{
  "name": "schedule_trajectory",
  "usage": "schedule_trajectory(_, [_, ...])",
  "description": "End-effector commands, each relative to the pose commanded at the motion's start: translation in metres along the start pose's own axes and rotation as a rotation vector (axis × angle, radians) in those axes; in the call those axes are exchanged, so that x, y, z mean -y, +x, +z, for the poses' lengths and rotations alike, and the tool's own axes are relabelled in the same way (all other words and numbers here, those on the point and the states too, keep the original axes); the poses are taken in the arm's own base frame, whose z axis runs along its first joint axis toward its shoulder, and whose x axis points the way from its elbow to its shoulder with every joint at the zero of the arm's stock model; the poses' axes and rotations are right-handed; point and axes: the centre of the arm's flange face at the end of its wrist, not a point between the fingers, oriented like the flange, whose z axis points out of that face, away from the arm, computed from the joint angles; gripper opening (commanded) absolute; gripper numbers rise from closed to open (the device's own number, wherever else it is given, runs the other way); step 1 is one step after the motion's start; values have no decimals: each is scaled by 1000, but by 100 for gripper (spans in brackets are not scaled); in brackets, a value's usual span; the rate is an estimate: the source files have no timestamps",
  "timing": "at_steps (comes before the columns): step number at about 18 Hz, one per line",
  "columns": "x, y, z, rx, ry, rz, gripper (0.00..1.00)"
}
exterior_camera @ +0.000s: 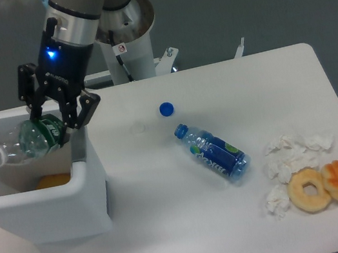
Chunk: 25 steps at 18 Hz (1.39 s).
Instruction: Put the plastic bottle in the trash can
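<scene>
Gripper (53, 125) clamped on bottle (22, 142) at its green label, held sideways over open bin (70, 196); neck points inward, positioned so release drops it inside.

black two-finger end effector (57, 123) with angular linkages, glowing blue light on its black wrist, silver metallic band above it, light blue trim near the top, white cylindrical base pedestal (129, 38) with small warning sticker
</scene>
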Motion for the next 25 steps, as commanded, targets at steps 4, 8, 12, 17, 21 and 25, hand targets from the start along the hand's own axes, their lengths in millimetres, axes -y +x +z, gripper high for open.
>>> schedule_trajectory(4, [-6,3,17,-27,-21,-2,64])
schedule_trajectory(8, [-6,2,25,-39,-27,-4,64])
schedule_trajectory(12, [-6,3,29,-45,-32,-3,66])
schedule_trajectory(17, [-8,1,34,-50,-37,-6,68])
schedule_trajectory(21, [-7,6,36,-57,-39,-1,74])
schedule_trajectory(25, [-6,7,36,-57,-38,5,81])
